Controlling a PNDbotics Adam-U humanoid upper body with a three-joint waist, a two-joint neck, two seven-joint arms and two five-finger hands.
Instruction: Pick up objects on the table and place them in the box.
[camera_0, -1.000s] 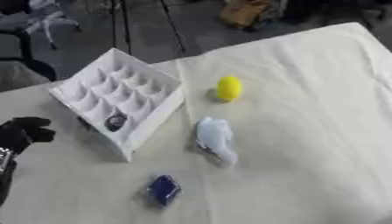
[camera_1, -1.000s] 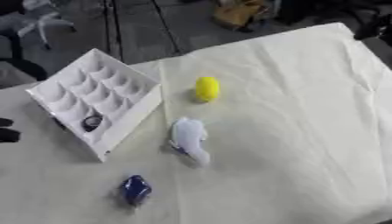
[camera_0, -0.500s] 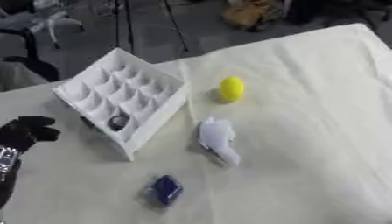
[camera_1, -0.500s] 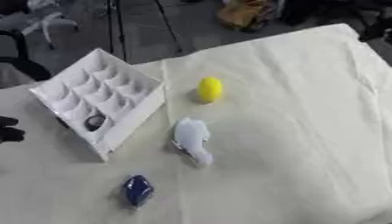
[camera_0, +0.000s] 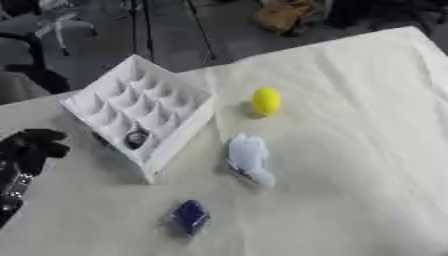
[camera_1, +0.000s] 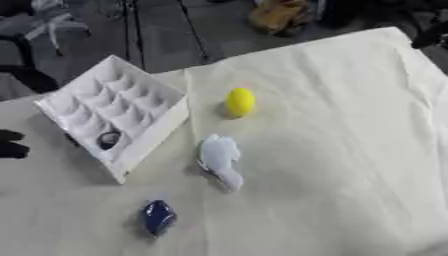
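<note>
Both head eyes look down at the table (camera_0: 367, 150) askew; both share the box (camera_0: 140, 117), the right eye shifted sideways.

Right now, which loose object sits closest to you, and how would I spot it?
Start at the white compartmented box on the cream table. Below its near corner lies a small dark blue faceted object, nearer you than the pale blue-white lumpy piece and the yellow egg-shaped ball.

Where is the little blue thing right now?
The blue thing lies on the table near the front edge of the view, left of centre, below the white object and the box.
</note>
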